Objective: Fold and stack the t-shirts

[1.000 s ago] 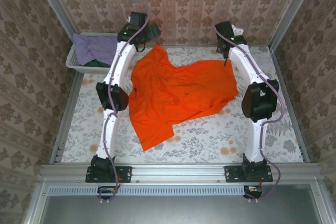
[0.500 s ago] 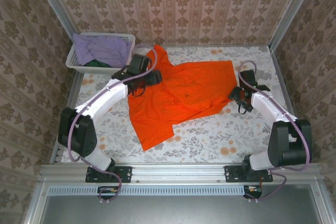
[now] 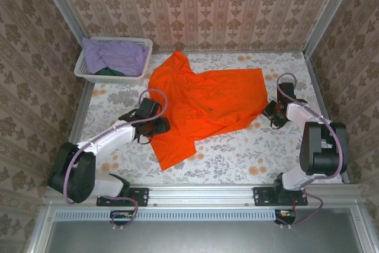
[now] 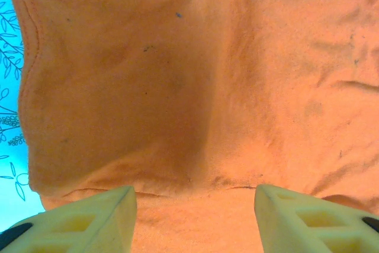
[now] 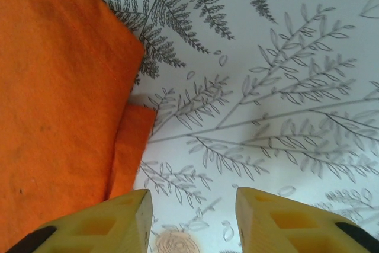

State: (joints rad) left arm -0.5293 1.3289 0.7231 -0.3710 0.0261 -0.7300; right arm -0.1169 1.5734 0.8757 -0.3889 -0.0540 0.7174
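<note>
Both jaws spread, orange t-shirt [image 4: 195, 87] under left

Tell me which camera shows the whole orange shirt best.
The top external view: the orange shirt shows nearly its full outline there. The left wrist view gives a close patch of cloth and a seam; the right wrist view catches one edge.

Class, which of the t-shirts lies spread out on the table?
The orange t-shirt; the lavender shirt and dark green shirt sit bunched in the white basket.
</note>
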